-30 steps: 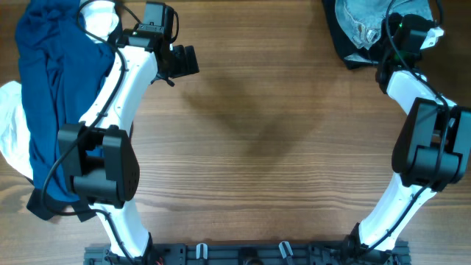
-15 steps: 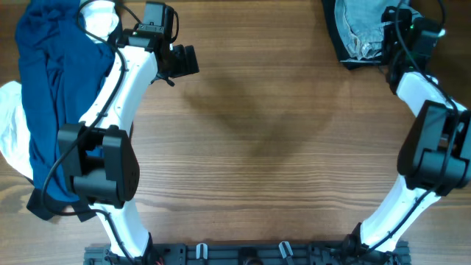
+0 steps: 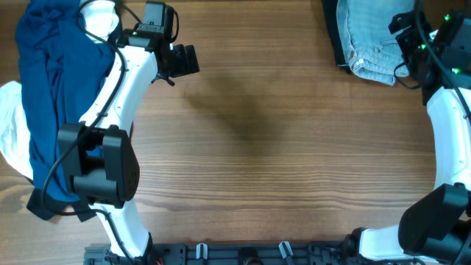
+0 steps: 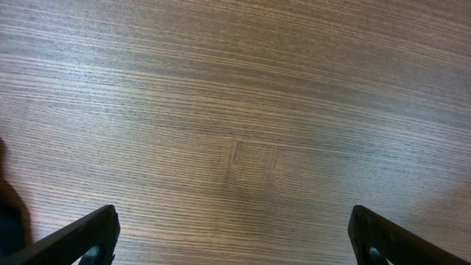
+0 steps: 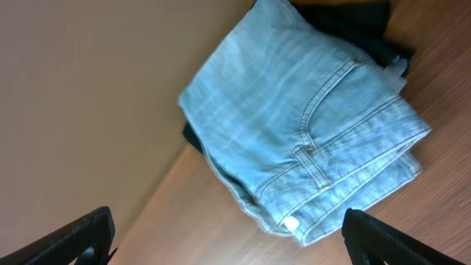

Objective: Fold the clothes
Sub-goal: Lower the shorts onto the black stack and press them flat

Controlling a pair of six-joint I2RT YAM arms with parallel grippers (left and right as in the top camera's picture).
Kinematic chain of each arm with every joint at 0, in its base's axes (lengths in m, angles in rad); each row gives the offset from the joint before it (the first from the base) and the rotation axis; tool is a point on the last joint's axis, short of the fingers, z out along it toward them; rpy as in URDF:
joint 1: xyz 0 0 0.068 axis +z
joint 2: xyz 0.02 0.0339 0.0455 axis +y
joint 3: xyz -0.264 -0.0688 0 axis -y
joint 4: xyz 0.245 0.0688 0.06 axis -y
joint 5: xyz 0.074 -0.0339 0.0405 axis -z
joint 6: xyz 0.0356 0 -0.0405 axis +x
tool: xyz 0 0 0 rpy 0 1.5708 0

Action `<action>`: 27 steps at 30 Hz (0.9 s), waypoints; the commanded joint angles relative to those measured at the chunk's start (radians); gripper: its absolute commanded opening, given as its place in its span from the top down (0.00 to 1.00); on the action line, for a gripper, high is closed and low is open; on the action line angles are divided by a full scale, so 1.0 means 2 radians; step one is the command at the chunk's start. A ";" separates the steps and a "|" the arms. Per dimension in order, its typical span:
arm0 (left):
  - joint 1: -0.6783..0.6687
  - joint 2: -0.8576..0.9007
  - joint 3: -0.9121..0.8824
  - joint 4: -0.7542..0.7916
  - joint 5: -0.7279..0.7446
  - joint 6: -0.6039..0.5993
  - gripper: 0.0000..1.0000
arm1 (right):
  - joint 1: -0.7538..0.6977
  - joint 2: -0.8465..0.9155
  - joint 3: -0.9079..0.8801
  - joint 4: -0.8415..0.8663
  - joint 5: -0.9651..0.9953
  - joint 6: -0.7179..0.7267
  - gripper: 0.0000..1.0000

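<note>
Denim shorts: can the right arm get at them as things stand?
Probably yes. The shorts lie folded on a dark garment with nothing on top, and the right arm's jaws stand open close by, with nothing between.

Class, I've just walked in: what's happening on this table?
Two robot arms are folding clothes. The right gripper hangs open by the folded denim shorts, which lie on a dark garment at the table's far right corner. The left gripper is open over bare wood. A navy garment and a white garment lie heaped at the left.
</note>
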 commanded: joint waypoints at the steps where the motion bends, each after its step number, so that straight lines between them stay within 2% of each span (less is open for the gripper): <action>1: 0.003 -0.012 0.008 0.003 0.003 0.008 0.00 | 0.002 0.008 0.003 0.004 0.021 -0.113 0.00; 8: 0.003 -0.012 0.008 0.003 0.003 0.008 0.00 | 0.004 0.054 0.003 0.171 -0.009 -0.265 0.00; 14: 0.003 -0.012 0.008 0.009 0.003 0.008 0.00 | 0.004 0.164 0.003 0.300 -0.033 -0.305 0.00; 20: 0.003 -0.012 0.008 0.013 0.003 0.008 0.00 | 0.009 0.268 0.003 0.345 -0.031 -0.352 0.00; 27: 0.003 -0.012 0.008 0.016 0.003 0.007 0.00 | 0.015 0.373 0.003 0.345 -0.015 -0.378 0.00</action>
